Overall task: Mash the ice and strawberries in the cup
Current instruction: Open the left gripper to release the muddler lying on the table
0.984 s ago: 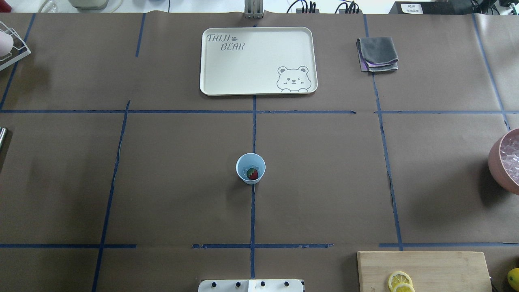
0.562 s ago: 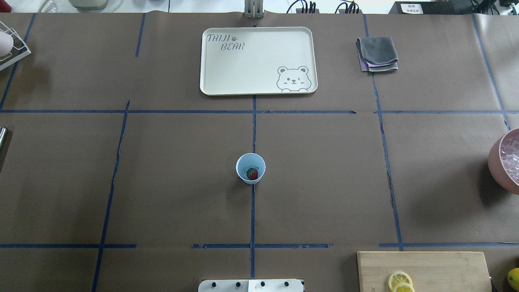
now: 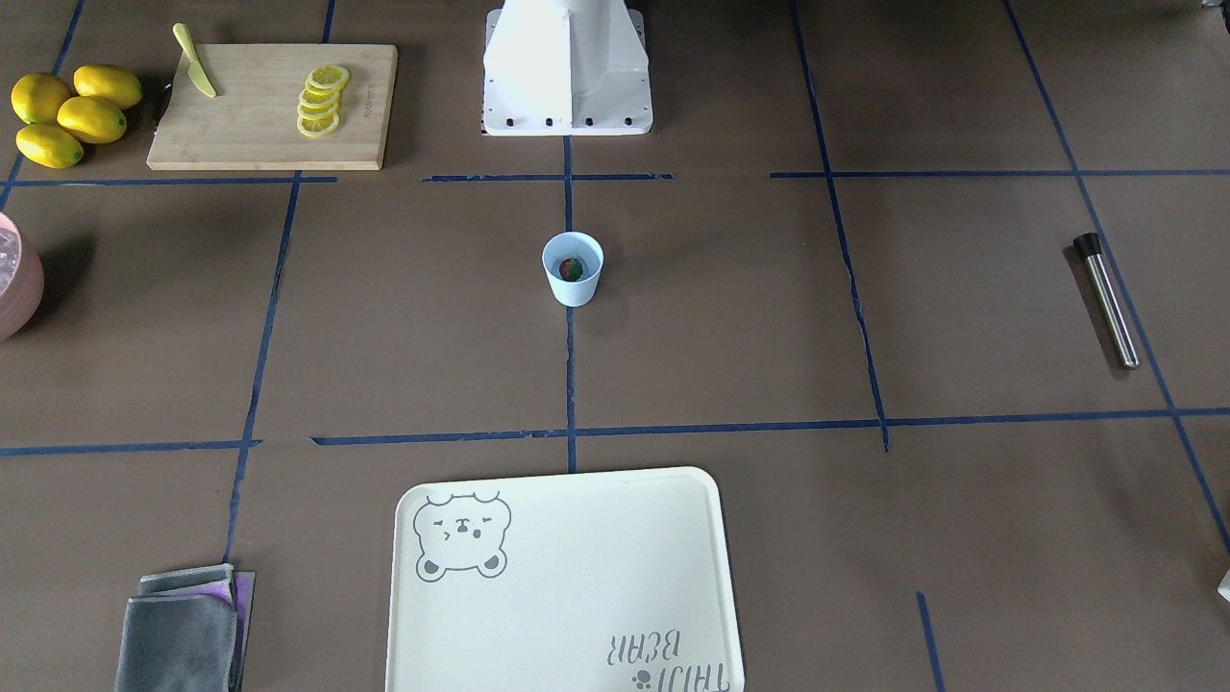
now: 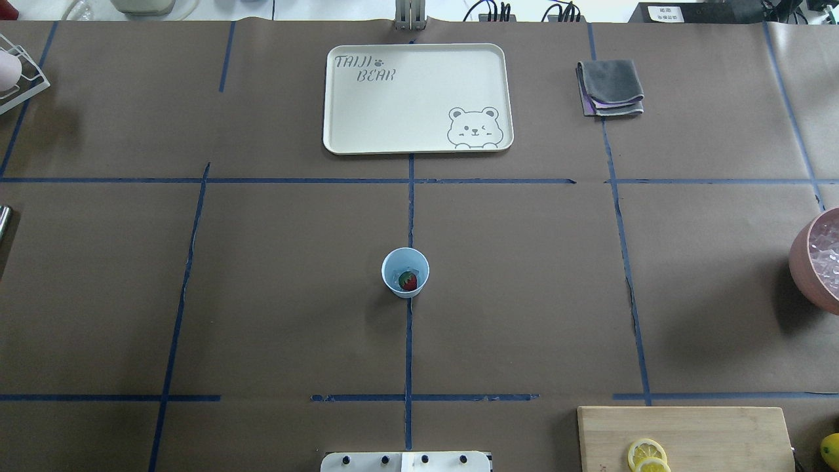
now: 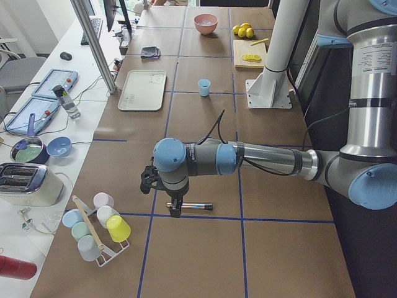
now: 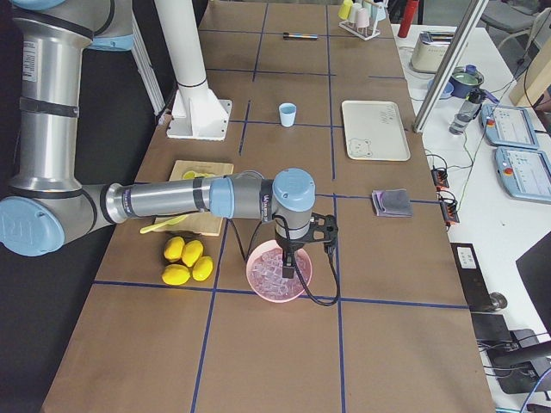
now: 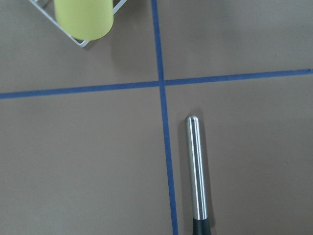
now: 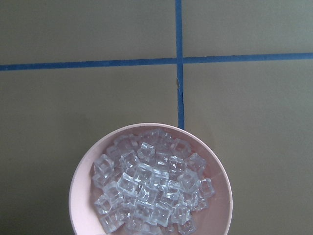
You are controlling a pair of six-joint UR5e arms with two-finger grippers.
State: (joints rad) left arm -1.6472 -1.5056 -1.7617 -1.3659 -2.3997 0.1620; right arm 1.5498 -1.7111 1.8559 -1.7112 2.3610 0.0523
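Red strawberry (image 4: 408, 281) and clear ice chunks (image 4: 394, 278) lie in the pale-blue plastic cup (image 4: 405, 272); well apart from it, the left gripper (image 5: 175, 208) (opening: cannot tell) hangs over the steel muddler (image 7: 197, 166), best gripped squarely mid-shaft.

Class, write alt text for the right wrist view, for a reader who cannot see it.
A pink bowl full of clear ice cubes sits on brown paper, seen from above. Two blue tape lines cross just beyond its rim.
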